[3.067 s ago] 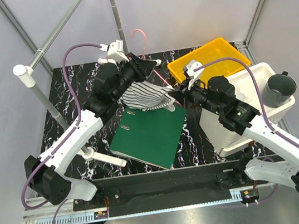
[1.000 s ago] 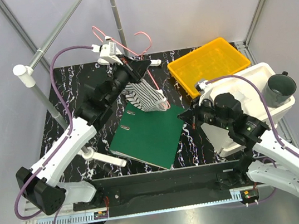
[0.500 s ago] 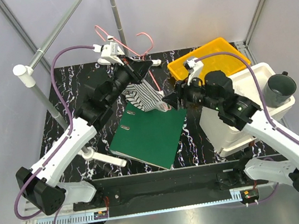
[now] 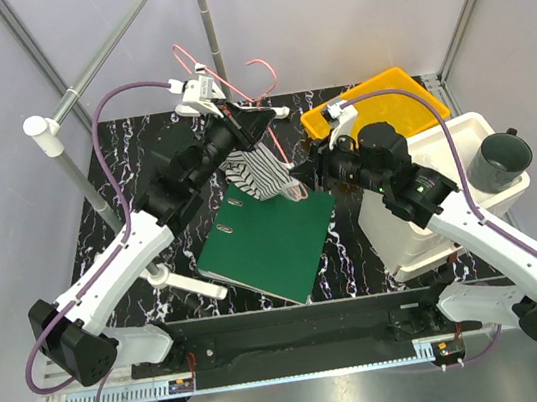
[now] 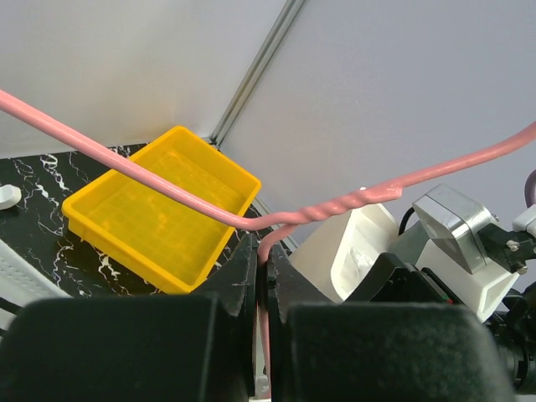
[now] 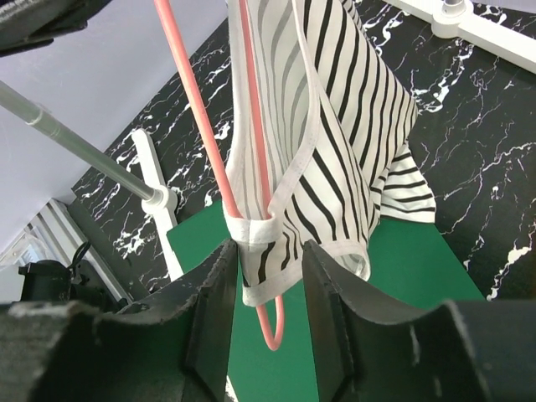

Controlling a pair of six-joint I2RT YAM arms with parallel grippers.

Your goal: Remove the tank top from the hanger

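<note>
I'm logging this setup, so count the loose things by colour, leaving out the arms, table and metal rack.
Pink: 1 hanger
Striped: 1 tank top
Green: 1 binder
Yellow: 1 tray
White: 1 bin
Grey: 1 cup
Total: 6

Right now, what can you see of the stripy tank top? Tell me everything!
The tank top looks like soft fabric, with thin black and white stripes and white edging. It hangs bunched and folded from the pink wire hanger, which runs down through its strap loop. Its lower end hangs over a corner of the green binder. The right hand has a finger on each side of the strap's bottom fold, not clamped.
</note>
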